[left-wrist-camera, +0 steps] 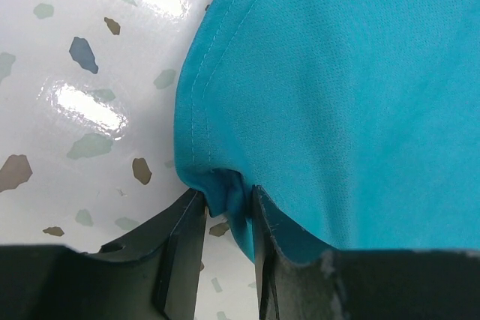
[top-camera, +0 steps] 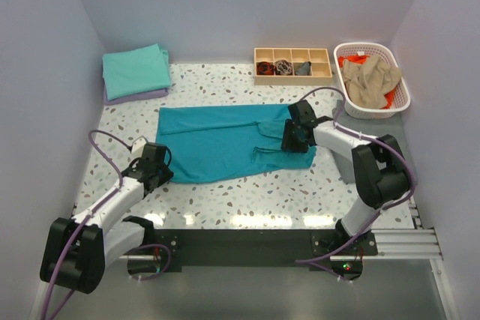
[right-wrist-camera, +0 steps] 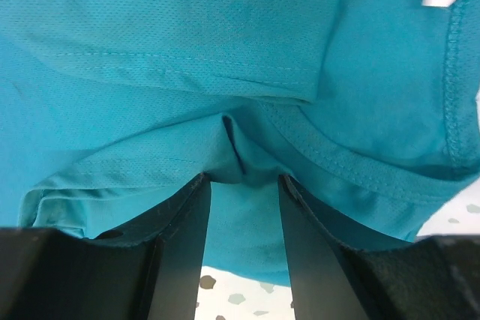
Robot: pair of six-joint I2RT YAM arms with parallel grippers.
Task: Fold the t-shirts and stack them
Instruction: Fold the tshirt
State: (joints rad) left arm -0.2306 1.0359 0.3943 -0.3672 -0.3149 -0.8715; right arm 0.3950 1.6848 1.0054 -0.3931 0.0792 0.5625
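Observation:
A deep teal t-shirt (top-camera: 217, 144) lies spread across the middle of the table, partly folded lengthwise. My left gripper (top-camera: 159, 172) is at its near left corner. In the left wrist view the gripper (left-wrist-camera: 227, 196) is part open around the hem of the shirt (left-wrist-camera: 337, 95). My right gripper (top-camera: 295, 140) is on the shirt's right end. In the right wrist view the gripper (right-wrist-camera: 244, 177) is part open around a puckered fold of the layered shirt (right-wrist-camera: 187, 35). A folded aqua-green shirt (top-camera: 135, 69) lies on a lavender shirt (top-camera: 139, 97) at the back left.
A white lattice basket (top-camera: 400, 95) at the back right holds a tan shirt (top-camera: 371, 80) and an orange shirt (top-camera: 352, 60). A wooden tray with four compartments (top-camera: 292, 64) stands at the back centre. Grey walls enclose the speckled table (top-camera: 240, 200) on three sides.

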